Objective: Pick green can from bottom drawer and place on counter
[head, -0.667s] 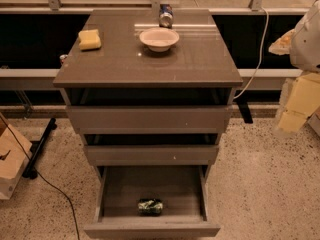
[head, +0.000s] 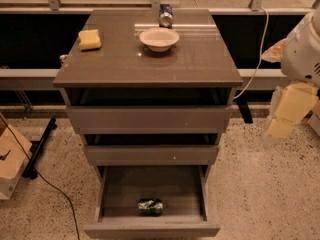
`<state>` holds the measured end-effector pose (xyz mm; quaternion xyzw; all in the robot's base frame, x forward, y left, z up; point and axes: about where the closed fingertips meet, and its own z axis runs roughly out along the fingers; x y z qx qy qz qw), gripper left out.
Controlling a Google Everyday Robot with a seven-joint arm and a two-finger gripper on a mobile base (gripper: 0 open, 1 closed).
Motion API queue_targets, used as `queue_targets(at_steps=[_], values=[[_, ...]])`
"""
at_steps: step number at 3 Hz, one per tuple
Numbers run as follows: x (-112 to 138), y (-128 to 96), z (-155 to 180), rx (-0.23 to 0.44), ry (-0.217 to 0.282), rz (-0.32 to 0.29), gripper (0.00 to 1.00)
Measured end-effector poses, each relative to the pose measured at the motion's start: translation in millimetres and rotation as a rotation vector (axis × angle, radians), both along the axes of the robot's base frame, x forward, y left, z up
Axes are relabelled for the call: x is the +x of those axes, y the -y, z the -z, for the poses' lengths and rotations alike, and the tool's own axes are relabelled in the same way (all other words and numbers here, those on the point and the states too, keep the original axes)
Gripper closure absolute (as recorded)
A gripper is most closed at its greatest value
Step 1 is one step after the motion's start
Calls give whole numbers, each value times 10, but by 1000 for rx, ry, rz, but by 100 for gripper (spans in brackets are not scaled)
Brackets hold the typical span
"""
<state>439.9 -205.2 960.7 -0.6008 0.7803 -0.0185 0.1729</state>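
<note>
The green can [head: 150, 206] lies on its side near the front of the open bottom drawer [head: 115, 189], the lowest of three grey-brown drawers. The glossy counter [head: 120, 59] tops the cabinet. My gripper [head: 286, 115], with pale yellow fingers, hangs at the far right, well away from the cabinet, at about the height of the top drawer and far above the can.
On the counter sit a yellow sponge [head: 90, 39], a white bowl [head: 159, 38] and a blue-and-silver can [head: 165, 15]. A white cable [head: 256, 54] hangs at the right of the cabinet. A black cable [head: 60, 194] and a wooden box [head: 9, 164] are on the floor at left.
The camera view has not changed; the gripper stays at the right edge. The can has not moved.
</note>
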Motion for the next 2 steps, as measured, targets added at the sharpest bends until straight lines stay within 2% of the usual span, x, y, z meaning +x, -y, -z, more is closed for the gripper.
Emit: queue_targets(at_steps=[2], values=[[110, -382, 743, 203, 19, -16, 0]])
